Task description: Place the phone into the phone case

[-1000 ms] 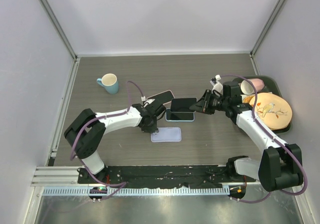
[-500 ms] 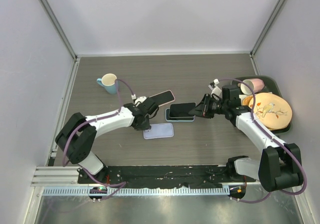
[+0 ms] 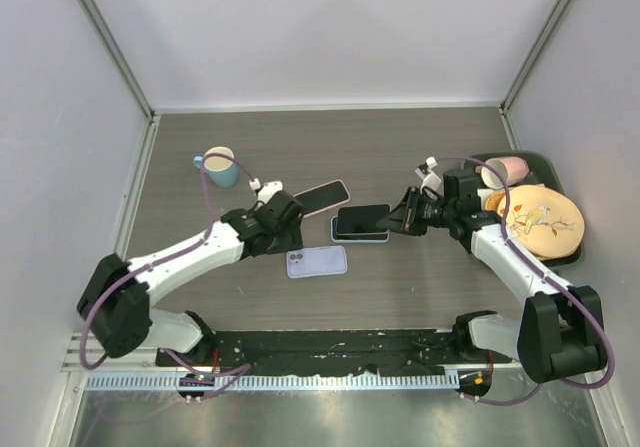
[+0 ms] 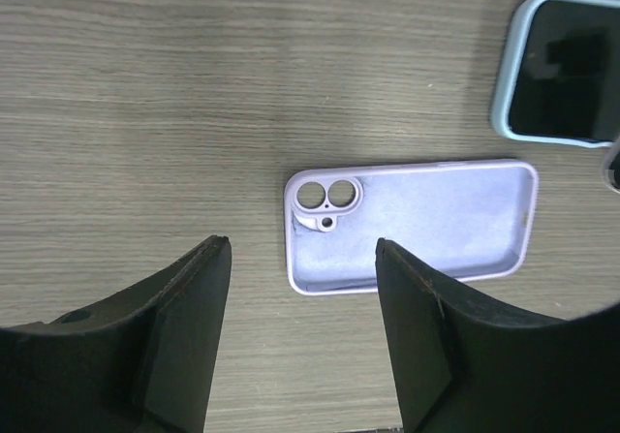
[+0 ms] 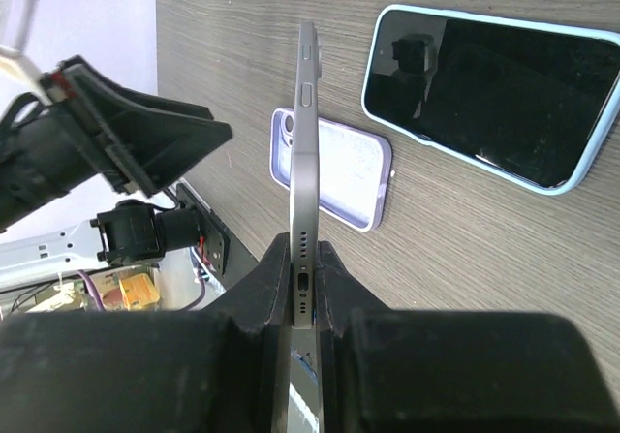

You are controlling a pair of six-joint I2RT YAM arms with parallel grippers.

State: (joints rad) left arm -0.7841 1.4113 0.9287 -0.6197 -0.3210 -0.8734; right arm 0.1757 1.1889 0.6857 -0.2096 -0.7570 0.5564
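Since half a second earlier, the left gripper [image 3: 284,233] had drawn back off the case [image 3: 317,261] toward 10 o'clock, jaws spread wide and empty, the left arm [image 3: 190,254] stretched low over the table [image 3: 400,157]. The case lay mid-table, hollow side up and uncovered. The right arm [image 3: 510,257] reached toward 9 o'clock as before, and the right gripper [image 3: 400,217] was clamped on the phone [image 3: 362,214], held level above a blue-cased phone [image 3: 360,235] at the case's 2 o'clock.

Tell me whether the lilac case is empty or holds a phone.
Empty: the lilac case lies open side up, its inside bare; the right gripper holds the phone edge-on.
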